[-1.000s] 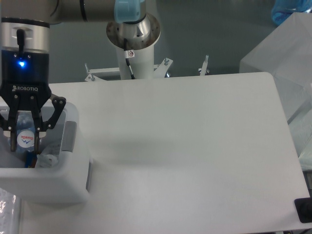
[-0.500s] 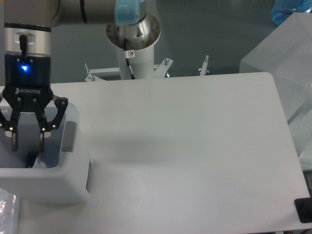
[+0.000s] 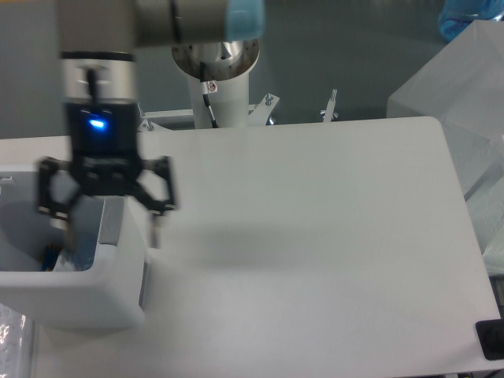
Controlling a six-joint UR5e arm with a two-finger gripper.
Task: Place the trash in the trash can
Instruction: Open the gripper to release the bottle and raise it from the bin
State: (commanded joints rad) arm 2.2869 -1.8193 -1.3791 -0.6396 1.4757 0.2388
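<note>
Since the earlier frames the black two-finger gripper [image 3: 105,224] had shifted to the right, away from the middle of the white rectangular plastic trash can [image 3: 75,295], and its jaws had spread much wider. They stood fully open and empty, one finger over the can's interior, the other outside its right wall above the white worktop [image 3: 315,236]. The whole gripper was smeared by motion blur, with the blue light on its body [image 3: 96,123] glowing above the fingers.

Inside the can, low against the right wall, a bit of crumpled white paper [image 3: 72,264] showed with a small dark blue piece [image 3: 50,253] just beside it; little else of the trash could be made out, and the crushed bottle could not be picked out clearly. The can sat at the left edge of the worktop, its grey side panel [image 3: 113,223] facing right, partly behind the blurred fingers.

The arm's white pedestal [image 3: 218,90] stood behind the worktop's far edge. A translucent frosted box [image 3: 461,118] rose at the right, off the worktop's corner, and a crinkled clear wrapper [image 3: 12,335] lay at the lower left, beside the can.
</note>
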